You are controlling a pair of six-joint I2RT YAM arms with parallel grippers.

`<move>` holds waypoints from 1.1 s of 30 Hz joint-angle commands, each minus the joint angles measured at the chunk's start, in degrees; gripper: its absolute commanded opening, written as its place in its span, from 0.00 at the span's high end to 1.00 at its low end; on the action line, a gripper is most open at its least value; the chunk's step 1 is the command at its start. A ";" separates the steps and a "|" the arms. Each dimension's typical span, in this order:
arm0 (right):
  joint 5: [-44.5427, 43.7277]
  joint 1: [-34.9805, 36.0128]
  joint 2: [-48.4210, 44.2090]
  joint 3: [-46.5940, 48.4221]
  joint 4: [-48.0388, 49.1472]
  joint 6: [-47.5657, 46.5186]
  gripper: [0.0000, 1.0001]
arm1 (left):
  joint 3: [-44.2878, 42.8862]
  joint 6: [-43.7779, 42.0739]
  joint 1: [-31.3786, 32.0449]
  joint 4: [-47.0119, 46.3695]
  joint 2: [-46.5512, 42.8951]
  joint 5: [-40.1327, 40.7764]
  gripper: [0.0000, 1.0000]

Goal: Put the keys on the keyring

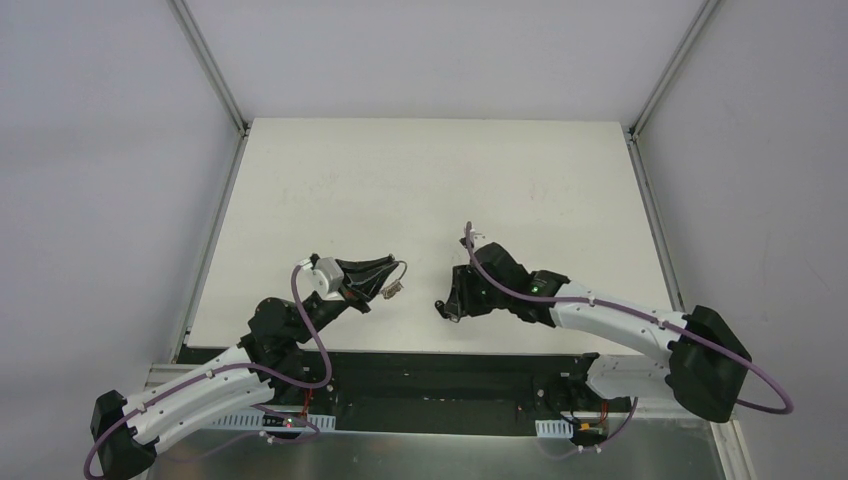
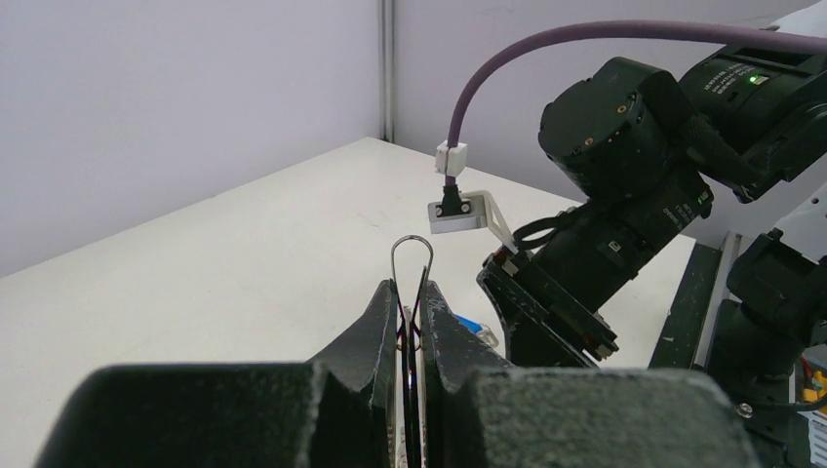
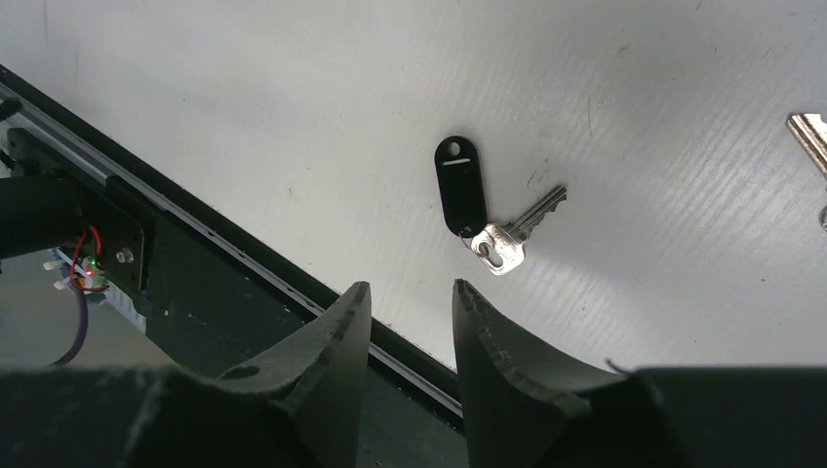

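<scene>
My left gripper (image 2: 412, 289) is shut on the keyring (image 2: 412, 255), a thin silver wire loop that sticks out past the fingertips. From above, the left gripper (image 1: 383, 276) holds the keyring (image 1: 399, 268) with a small metal piece (image 1: 392, 291) hanging from it. A bit of the blue key (image 2: 469, 325) shows just behind my left fingers. My right gripper (image 3: 411, 289) stands open and empty above the table's near edge. The black key (image 3: 458, 183) lies flat on the table ahead of it, its silver blade (image 3: 531, 216) pointing right. Another silver blade (image 3: 808, 136) shows at the right edge.
The white table (image 1: 430, 180) is walled by grey panels on three sides. A dark rail (image 3: 244, 263) runs along the table's near edge under my right fingers. The right gripper (image 1: 452, 303) hangs close to the left one, a short gap between them.
</scene>
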State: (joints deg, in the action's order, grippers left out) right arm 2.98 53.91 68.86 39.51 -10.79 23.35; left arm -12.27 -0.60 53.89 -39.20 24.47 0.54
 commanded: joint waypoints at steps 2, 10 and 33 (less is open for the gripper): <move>-7.23 2.79 2.26 -0.12 -0.61 -2.25 0.60 | -0.28 0.36 -0.55 -2.55 -0.05 0.40 1.00; -11.67 5.64 3.52 -2.62 5.04 -12.42 0.54 | -0.17 0.40 -0.62 -2.55 -0.06 0.30 1.00; -0.06 5.65 9.08 -2.84 9.36 -32.64 0.57 | -0.11 0.14 -0.63 -2.11 0.06 0.33 1.00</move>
State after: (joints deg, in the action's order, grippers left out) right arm 0.78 59.35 76.71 36.27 -2.24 -5.80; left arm -12.27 -0.60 53.89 -38.57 24.75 0.54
